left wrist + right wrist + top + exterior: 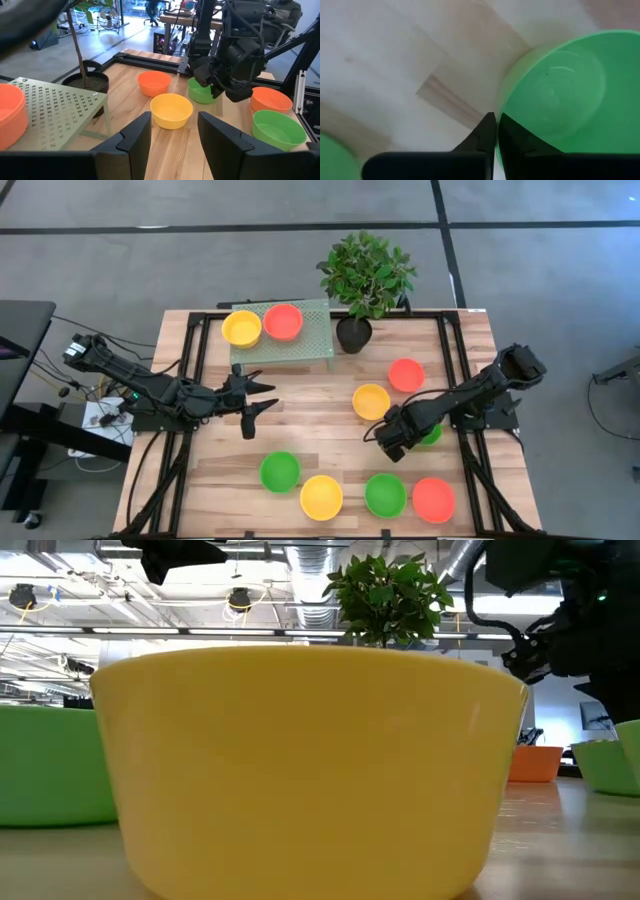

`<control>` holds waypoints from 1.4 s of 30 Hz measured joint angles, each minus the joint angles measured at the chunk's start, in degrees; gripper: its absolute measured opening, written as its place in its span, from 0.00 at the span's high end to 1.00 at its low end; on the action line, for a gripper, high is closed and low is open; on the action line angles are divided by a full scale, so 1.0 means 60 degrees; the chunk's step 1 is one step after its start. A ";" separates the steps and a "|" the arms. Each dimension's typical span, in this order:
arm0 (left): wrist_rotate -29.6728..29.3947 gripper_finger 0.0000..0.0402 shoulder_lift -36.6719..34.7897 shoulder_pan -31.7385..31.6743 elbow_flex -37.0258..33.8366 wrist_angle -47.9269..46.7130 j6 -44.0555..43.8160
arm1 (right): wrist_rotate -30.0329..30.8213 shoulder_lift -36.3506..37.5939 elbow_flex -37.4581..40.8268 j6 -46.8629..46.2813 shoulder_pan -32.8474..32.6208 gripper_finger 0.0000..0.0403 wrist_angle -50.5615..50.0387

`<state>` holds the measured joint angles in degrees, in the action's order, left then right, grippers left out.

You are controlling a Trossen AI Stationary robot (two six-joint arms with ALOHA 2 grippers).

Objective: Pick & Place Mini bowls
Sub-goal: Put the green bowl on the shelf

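Scene: wooden desk (310, 415) w/ nine mini bowls visible in high view; perforated green rack (300, 340) at upper centre; potted plant (362, 275) just right of rack.
Placed bowls: yellow bowl (241, 328) and red bowl (283, 321) sat on the rack, side by side.
Loose bowls: red (406, 374) and yellow (371, 401) right of centre; row along lower edge, green (279, 471), yellow (321, 496), green (385, 495), red (433, 499).
Target bowl: green bowl (560, 95), mostly hidden under the right arm in high view, right of centre.
Right gripper (496, 131): low over the green bowl's rim; fingers pressed nearly together, thin gap only, apparently pinching the bowl wall w/ one finger inside and one outside, though contact was hard to confirm.
Left gripper (172, 132): hovered left of centre, just below the rack; fingers spread, holding nothing.
Step (judged): grasping green bowl for transfer to the rack.
Risk 1: thin glossy rim, so a shallow pinch could slip and drop the bowl on lift.
Risk 2: yellow bowl sat near; swing toward rack might knock it.
Risk 3: plant stood beside the rack on the approach side, so collision poss.
Risk 4: both arms near desk centre, poss. clash.
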<state>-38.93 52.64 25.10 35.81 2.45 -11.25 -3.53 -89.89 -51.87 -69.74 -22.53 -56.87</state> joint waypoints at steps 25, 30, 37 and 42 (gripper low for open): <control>-0.0001 0.59 0.0000 0.0000 0.0000 0.0103 0.0004 | 0.3054 -0.0004 -0.4990 1.2602 0.1502 0.99 0.2800; -0.0001 0.59 0.0000 0.0000 0.0000 0.0103 0.0004 | 0.3173 -0.0004 -0.5083 1.3883 0.3063 1.00 0.2884; -0.0001 0.59 0.0000 0.0000 0.0000 0.0103 0.0007 | 0.2823 -0.0227 -0.5083 1.6132 0.4728 1.00 0.3649; -0.0001 0.59 0.0000 0.0000 0.0000 0.0103 0.0047 | 0.2816 -0.0793 -0.5075 1.6302 0.5397 1.00 0.3360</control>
<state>-38.94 52.64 25.10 35.81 3.07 -10.96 13.37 -94.64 -82.32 28.08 9.85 -36.71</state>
